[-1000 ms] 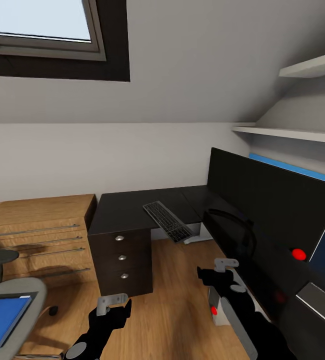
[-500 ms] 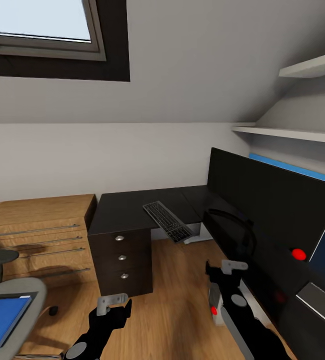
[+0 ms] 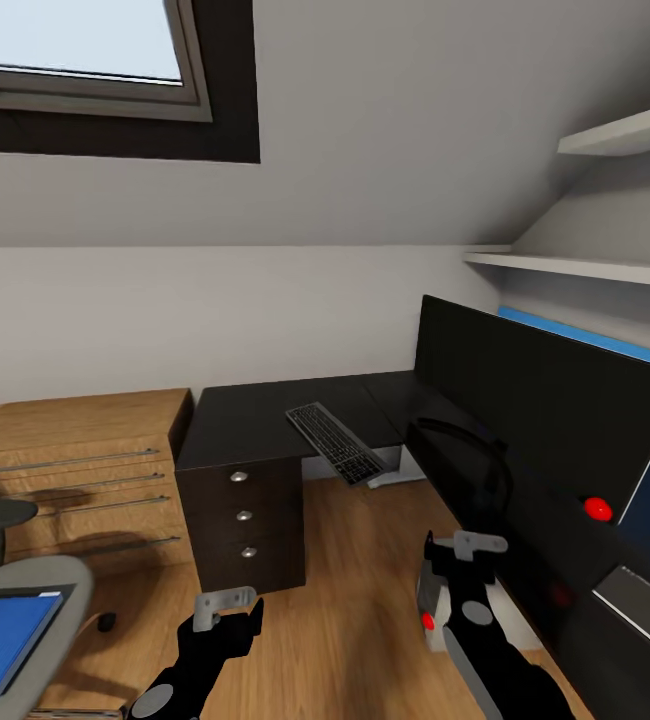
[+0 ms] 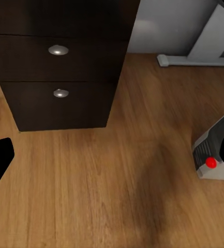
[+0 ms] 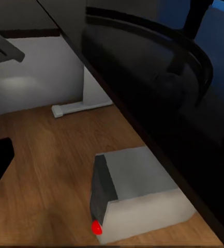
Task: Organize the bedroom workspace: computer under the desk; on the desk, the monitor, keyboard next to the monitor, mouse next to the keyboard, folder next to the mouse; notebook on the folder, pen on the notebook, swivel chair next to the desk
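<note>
The computer (image 5: 137,199), a grey box with a red light, stood on the wood floor (image 4: 117,181) beneath the black worktop (image 3: 265,420). On that worktop the keyboard (image 3: 335,441) overhung the front edge, beside the wide monitor (image 3: 535,400). The blue folder (image 3: 5,635) lay on the swivel chair (image 3: 70,590), left of the worktop's drawers. The left tool (image 3: 227,607) and right tool (image 3: 465,553) hung empty above the floor; how far either was open could not be told.

White sloped ceiling, skylight (image 3: 75,40), wood floor (image 3: 345,620), light-wood cabinet (image 3: 75,480), white wall shelves (image 3: 585,265)
</note>
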Tool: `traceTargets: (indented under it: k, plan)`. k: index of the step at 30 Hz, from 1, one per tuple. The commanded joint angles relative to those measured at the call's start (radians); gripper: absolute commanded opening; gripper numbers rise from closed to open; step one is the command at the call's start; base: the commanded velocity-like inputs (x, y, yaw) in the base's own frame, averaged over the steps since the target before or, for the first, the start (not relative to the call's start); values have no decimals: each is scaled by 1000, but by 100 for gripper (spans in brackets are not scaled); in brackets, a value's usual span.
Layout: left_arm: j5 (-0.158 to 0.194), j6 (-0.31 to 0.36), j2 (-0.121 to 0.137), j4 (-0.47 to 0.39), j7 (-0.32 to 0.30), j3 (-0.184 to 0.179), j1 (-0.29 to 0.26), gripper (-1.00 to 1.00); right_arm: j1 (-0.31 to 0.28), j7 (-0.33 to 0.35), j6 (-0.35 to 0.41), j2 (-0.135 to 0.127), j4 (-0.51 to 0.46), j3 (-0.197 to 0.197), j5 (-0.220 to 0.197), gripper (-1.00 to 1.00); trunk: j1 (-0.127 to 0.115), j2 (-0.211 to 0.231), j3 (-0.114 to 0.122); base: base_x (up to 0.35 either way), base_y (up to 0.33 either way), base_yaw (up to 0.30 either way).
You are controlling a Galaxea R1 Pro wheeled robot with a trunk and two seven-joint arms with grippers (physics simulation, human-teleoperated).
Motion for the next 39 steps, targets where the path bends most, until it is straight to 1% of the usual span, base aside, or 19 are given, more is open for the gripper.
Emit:
traceTargets:
  k: [1, 3, 7, 11, 17, 23, 29, 37, 39]
  plan:
    - [11, 3, 0, -2, 8, -1, 0, 100, -1, -9, 6, -2, 2, 5, -4, 100, 0, -1, -1, 96, 0, 0]
    - [10, 3, 0, -1, 8, -2, 0, 100, -3, -10, 6, -4, 24, -1, -3, 100, 0, -1, -1, 176, 0, 0]
    - [10, 3, 0, 0, 8, -2, 0, 100, -5, -10, 8, -6, 28, -28, -2, 100, 0, -1, -1, 54, 0, 0]
    - [10, 3, 0, 0, 8, -2, 0, 100, -5, -9, 9, -6, 30, -48, -1, 100, 0, -1, -1, 37, 0, 0]
    - [10, 3, 0, 0, 8, -2, 0, 100, -5, -9, 10, -10, 31, -56, -2, 100, 0, -1, -1, 160, 0, 0]
    - [10, 3, 0, 0, 8, -2, 0, 100, -6, -8, 10, -11, 38, -59, -4, 100, 0, -1, -1, 42, 0, 0]
    - [10, 3, 0, 0, 8, -3, 0, 100, -16, -6, 10, -12, 52, -72, -4, 100, 0, -1, -1, 173, 0, 0]
    - [9, 3, 0, 0, 8, -3, 0, 100, -37, -2, 10, -13, 85, -84, -5, 100, 0, -1, -1, 60, 0, 0]
    - [9, 3, 0, 0, 8, -3, 0, 100, -41, -1, 10, -21, 90, -85, -8, 100, 0, -1, -1, 222, 0, 0]
